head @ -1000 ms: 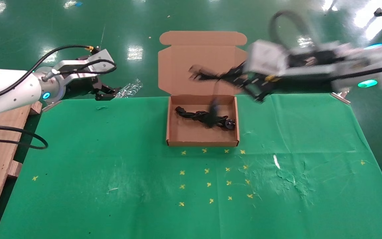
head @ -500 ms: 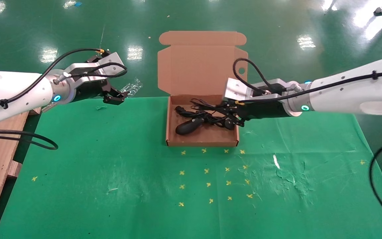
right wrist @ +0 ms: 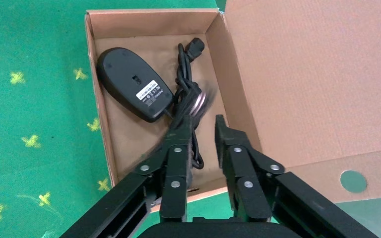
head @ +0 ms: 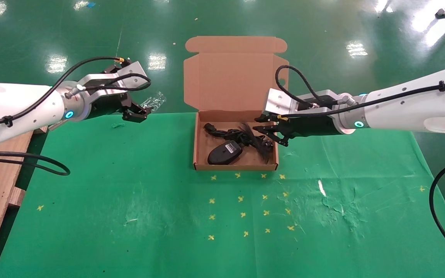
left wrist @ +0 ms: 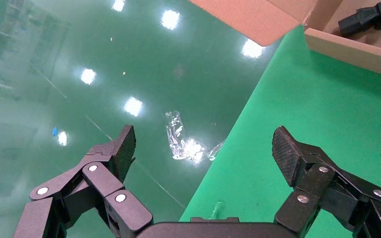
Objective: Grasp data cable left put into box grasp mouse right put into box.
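Right gripper (head: pixel 270 132) hangs over the box's (head: pixel 197 135) right wall with its fingers parted by a narrow gap and nothing between them; in its wrist view the thin mouse wire runs just under one finger, though I cannot tell whether they touch. Just beyond and below the fingertips, inside the box, lies the mouse (head: pixel 225 153), flipped belly-up with its white label showing, near the front wall. Beside the mouse, the data cable (head: pixel 228 134) is bundled along the back of the same compartment, its plug toward the far-left corner from this gripper. Left gripper (head: pixel 135 112) waits well apart on the other side of the box, spread wide and empty, over the table edge. Both things appear to be in the box, so the placing step looks finished. Next, the right arm probably needs to lift straight up and back, taking care not to snag the wire.
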